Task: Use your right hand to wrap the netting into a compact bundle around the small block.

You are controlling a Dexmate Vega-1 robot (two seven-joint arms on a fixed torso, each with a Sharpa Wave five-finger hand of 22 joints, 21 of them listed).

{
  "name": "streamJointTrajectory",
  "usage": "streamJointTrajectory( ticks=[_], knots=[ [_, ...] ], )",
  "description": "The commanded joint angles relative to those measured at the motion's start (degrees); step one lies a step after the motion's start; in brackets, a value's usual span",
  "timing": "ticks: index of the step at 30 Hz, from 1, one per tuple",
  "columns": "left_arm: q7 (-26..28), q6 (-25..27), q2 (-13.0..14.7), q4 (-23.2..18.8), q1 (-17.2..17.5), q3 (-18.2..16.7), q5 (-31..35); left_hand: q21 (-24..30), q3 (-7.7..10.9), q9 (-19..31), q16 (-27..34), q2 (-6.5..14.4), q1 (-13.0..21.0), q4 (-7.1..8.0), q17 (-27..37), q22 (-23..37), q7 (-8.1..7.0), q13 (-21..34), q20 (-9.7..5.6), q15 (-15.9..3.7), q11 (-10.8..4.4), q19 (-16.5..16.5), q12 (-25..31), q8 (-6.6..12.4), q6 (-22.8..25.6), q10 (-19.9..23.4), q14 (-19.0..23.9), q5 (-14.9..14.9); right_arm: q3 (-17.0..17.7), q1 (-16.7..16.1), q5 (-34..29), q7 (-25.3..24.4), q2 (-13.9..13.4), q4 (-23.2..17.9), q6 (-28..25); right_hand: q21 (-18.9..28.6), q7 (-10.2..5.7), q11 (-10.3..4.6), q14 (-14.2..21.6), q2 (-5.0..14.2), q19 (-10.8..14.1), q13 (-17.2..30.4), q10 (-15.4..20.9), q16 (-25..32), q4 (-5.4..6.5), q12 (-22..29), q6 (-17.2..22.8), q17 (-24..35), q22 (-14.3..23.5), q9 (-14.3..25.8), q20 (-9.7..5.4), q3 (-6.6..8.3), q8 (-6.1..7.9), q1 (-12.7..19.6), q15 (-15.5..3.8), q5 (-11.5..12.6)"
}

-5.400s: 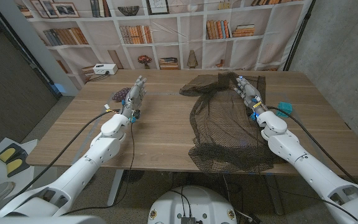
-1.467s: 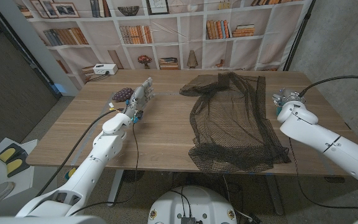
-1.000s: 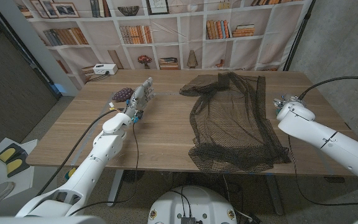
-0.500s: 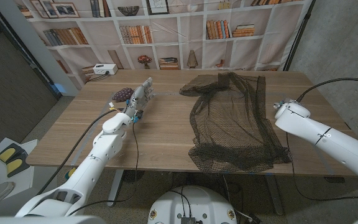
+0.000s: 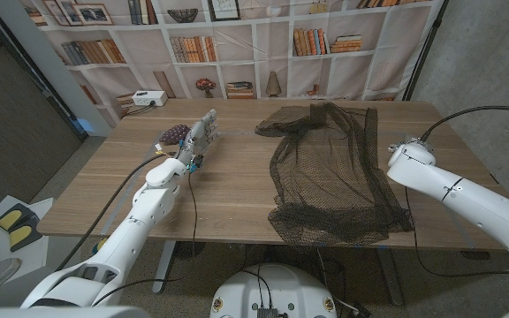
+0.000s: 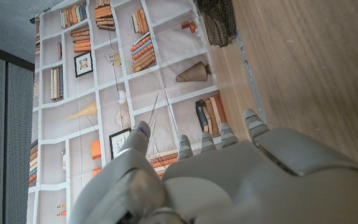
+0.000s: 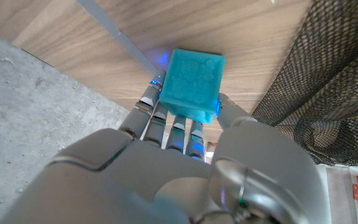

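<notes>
- Right hand (image 7: 185, 155): fingers closing on the small turquoise cube-shaped block (image 7: 191, 84), thumb on one side, the other fingers on the opposite side; block sits at the fingertips, still resting on the light wooden table (image 7: 241, 37).
- Head view: right arm's wrist sits just off the netting's right edge; hand itself hidden under the arm there.
- Black mesh netting (image 5: 330, 172): spread loose on the table, just beside the thumb side of the right hand in the wrist view, not touching the block as far as I can tell.
- Netting long axis: runs from the far table edge to the near edge; far end bunched into a darker heap, near end draped over the table's front edge.
- Block: near-cubic, no clear long axis; one square face turned toward the wrist camera, slightly tilted.
- Step in hand, judged: grasp the block, then carry it onto the netting. Do it well: make the pinch firm, set the block down close to one edge or corner of the mesh, so fabric can be folded and rolled over it.
- Risk, judged: fingers snagging in the mesh; drape at the front edge may drag the sheet.
- Left hand (image 5: 198, 138): fingers apart, extended, holding nothing, well apart from the netting.
</notes>
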Motion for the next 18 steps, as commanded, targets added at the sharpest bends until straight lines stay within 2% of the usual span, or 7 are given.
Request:
streamJointTrajectory(
  ticks=[1, 2, 5, 8, 12, 18],
  knots=[
    [-0.7, 0.2, -0.4, 2.4, -1.6, 0.1, 0.0, 0.3, 0.35, 0.3, -0.2, -0.2, -0.3, -0.03, 0.2, 0.3, -0.08, 0.1, 0.35, 0.37, 0.10, 0.3, -0.2, -0.09, 0.0, 0.4, 0.3, 0.3, -0.5, -0.2, -2.8, -2.9, 1.5, 2.4, 4.9, 4.5, 0.33, -1.73, 18.6, 4.16, 3.4, 3.9, 16.9, 8.9, -1.22, 7.6, 10.5, 8.6, 1.3, 1.5, -1.36, -2.00, 2.52, 10.9, -18.37, -0.1],
    [-0.9, 0.1, -0.4, 2.7, -1.8, 0.0, -0.1, 0.3, 0.35, 0.3, -0.2, -0.2, -0.3, -0.02, 0.2, 0.3, -0.09, 0.1, 0.36, 0.37, 0.08, 0.3, -0.2, -0.08, 0.0, 0.4, 0.2, 0.3, -0.2, -0.5, -3.3, -3.6, 1.7, 2.3, 5.2, 5.7, 0.29, -2.38, 19.9, 4.33, 4.1, 4.9, 18.1, 9.7, -1.29, 9.2, 12.6, 9.5, 1.6, 2.0, -1.43, -2.18, 3.28, 12.3, -18.57, 0.0],
    [-0.9, 0.3, -0.4, 2.9, -1.9, 0.0, -0.1, 0.2, 0.37, 0.3, -0.3, -0.2, -0.3, -0.02, 0.2, 0.3, -0.09, 0.1, 0.36, 0.38, 0.15, 0.3, -0.2, -0.09, 0.0, 0.3, 0.1, 0.3, 1.7, -2.3, -4.2, -6.4, 2.2, 1.5, 7.3, 7.9, 0.11, -2.07, 21.4, 4.19, 4.7, 6.8, 20.2, 10.1, -0.79, 11.9, 17.6, 10.4, 2.2, 3.1, -1.52, -2.65, 5.64, 14.4, -18.55, -0.1],
    [-1.1, 0.4, -0.5, 3.2, -2.1, -0.1, -0.2, 0.2, 0.38, 0.3, -0.3, -0.2, -0.3, -0.01, 0.2, 0.3, -0.07, 0.1, 0.36, 0.44, 0.18, 0.3, -0.2, -0.09, 0.0, 0.4, 0.1, 0.3, 2.8, -3.8, -5.6, -8.9, 2.5, 0.4, 9.0, 8.8, 0.41, -1.85, 22.2, 4.16, 5.1, 7.5, 21.7, 10.4, -0.61, 13.0, 19.2, 10.8, 2.4, 3.6, -1.46, -2.85, 6.58, 14.9, -18.74, -0.1],
    [-1.5, 0.3, -0.5, 3.8, -2.5, -0.1, -0.2, 0.2, 0.42, 0.3, -0.3, -0.2, -0.4, 0.00, 0.2, 0.3, -0.06, 0.1, 0.37, 0.41, 0.16, 0.3, -0.2, -0.09, 0.0, 0.4, 0.2, 0.3, 3.9, -5.2, -7.7, -11.4, 2.8, -1.7, 10.4, 9.4, 0.29, -1.90, 22.9, 4.15, 4.9, 8.0, 22.6, 10.5, -0.58, 13.8, 19.9, 11.2, 2.5, 3.9, -1.49, -2.88, 7.13, 15.5, -18.83, 0.0],
    [-2.3, 0.0, -0.6, 4.8, -3.1, -0.1, -0.2, 0.2, 0.47, 0.3, -0.3, -0.1, -0.4, 0.02, 0.2, 0.3, -0.04, 0.1, 0.35, 0.42, 0.12, 0.3, -0.3, -0.09, 0.0, 0.3, 0.1, 0.3, 4.3, -6.4, -10.9, -12.2, 2.3, -5.6, 11.3, 10.1, 0.28, -1.91, 24.4, 4.08, 4.4, 8.6, 23.4, 11.1, -0.47, 14.7, 20.8, 12.1, 2.6, 4.3, -1.55, -2.99, 7.74, 16.2, -19.02, 0.0]
  ],
)
